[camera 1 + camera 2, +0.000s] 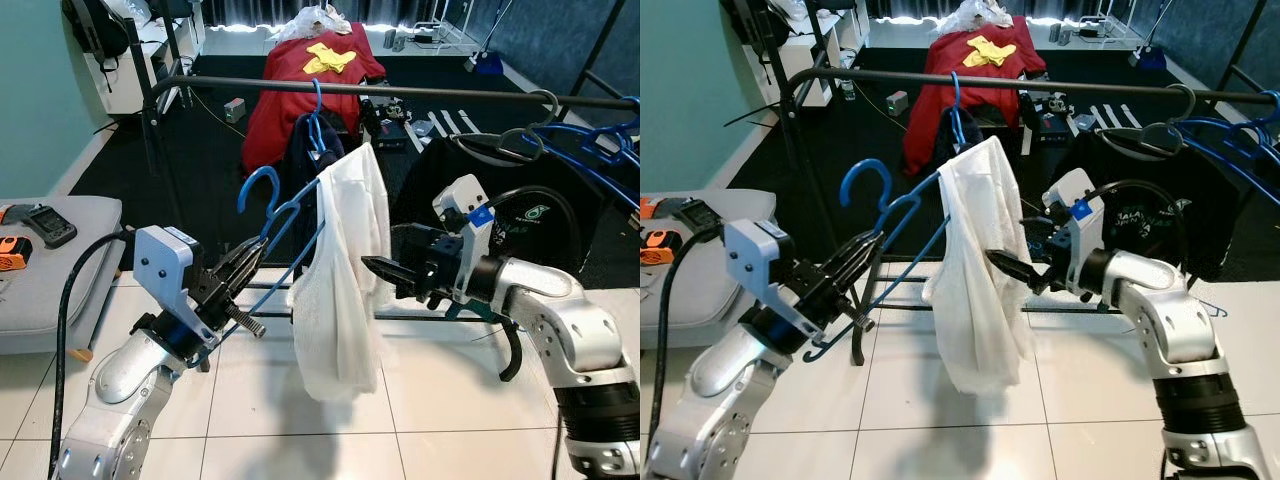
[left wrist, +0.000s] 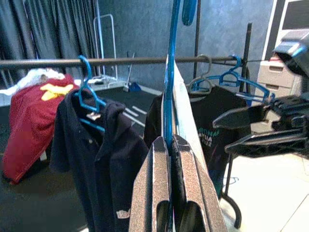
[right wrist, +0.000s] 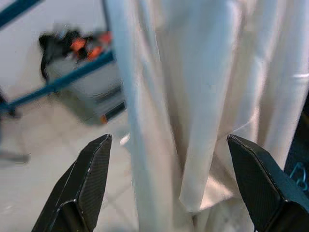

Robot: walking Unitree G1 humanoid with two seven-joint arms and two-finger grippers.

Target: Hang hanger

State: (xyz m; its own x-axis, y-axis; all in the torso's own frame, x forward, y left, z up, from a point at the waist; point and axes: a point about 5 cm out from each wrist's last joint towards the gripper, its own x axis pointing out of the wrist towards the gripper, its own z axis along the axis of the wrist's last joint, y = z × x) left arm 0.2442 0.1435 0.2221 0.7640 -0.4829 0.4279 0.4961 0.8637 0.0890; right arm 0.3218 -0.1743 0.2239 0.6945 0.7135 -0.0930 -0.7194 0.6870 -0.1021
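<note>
Plastic, thin and blue, forms the hanger (image 1: 275, 215), its curved hook raised below the dark metal rail (image 1: 400, 90). The left gripper (image 1: 238, 272) has its fingers pinched on the hanger's neck. A soft white shirt (image 1: 345, 280) drapes limply from it. The right gripper (image 1: 385, 272), fingers spread, sits just beside the cloth. Glossy white tiles (image 1: 440, 400) meet black carpet (image 1: 210, 140) beneath the rack, where a navy shirt (image 2: 96, 154) hangs.

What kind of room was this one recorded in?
Probably a bedroom or laundry corner of a home: a clothes rail hung with shirts on hangers, a tiled floor meeting a dark rug, and a red garment heaped behind. The left hand holds a blue hanger with white cloth.
</note>
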